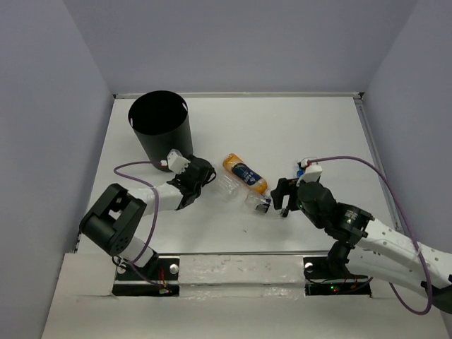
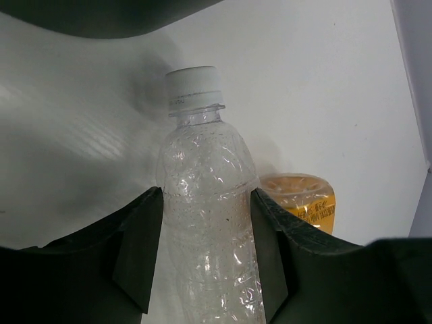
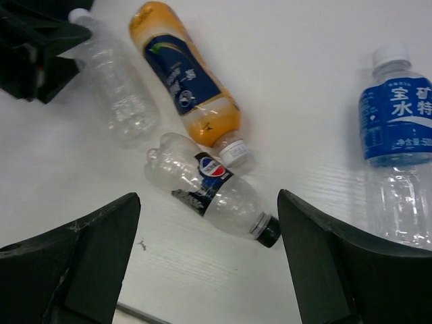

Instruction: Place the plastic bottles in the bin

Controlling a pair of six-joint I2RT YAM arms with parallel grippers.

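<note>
A clear bottle with a white cap (image 2: 202, 223) lies on the white table, and my left gripper (image 2: 206, 197) is shut on its body, with both black pads against its sides. From above, that bottle (image 1: 227, 186) sticks out to the right of the left gripper (image 1: 206, 178), just in front of the black bin (image 1: 161, 128). My right gripper (image 3: 208, 200) is open wide, hovering well above a dark-capped bottle with a dark label (image 3: 210, 183). An orange bottle (image 3: 185, 79) with a blue label lies just beyond it. A blue-labelled bottle (image 3: 397, 128) lies to the right.
The table's raised rim (image 1: 361, 116) runs along the right and far sides. A purple cable (image 1: 353, 161) loops above the right arm. The orange bottle (image 2: 304, 201) lies close to the right of the left gripper's right finger.
</note>
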